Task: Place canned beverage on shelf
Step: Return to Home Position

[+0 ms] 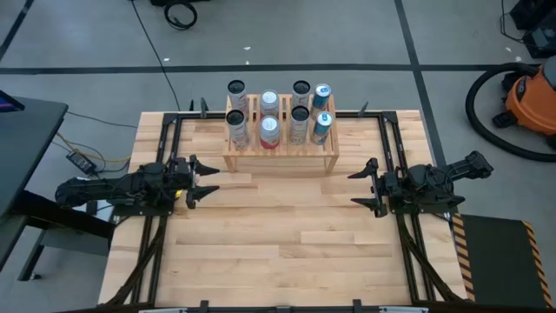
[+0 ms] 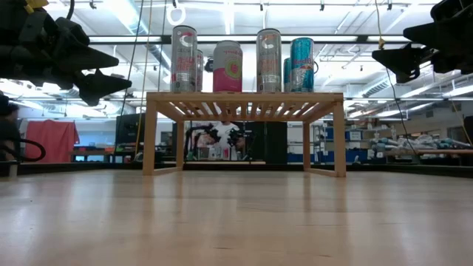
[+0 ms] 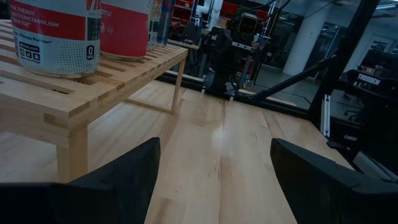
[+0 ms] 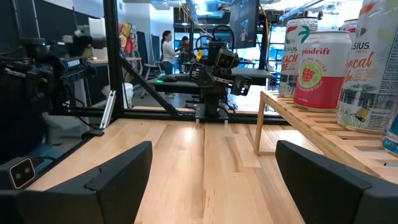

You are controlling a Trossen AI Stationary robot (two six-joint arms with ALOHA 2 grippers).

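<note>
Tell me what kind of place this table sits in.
Probably a robotics lab or workshop: an orange shop vacuum stands on the bare, line-marked floor, cluttered benches fill the room beyond the table, and strip lights run overhead.

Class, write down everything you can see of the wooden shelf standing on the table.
The shelf is a pale natural-wood rack, box-like, with a slatted top on slim corner legs and open underneath. It stands level near the far edge of the table, midway between the arms. Eight cans stand upright on top in two rows of four. Only table and cans touch it; the left gripper and right gripper, both open, sit clear of it.
</note>
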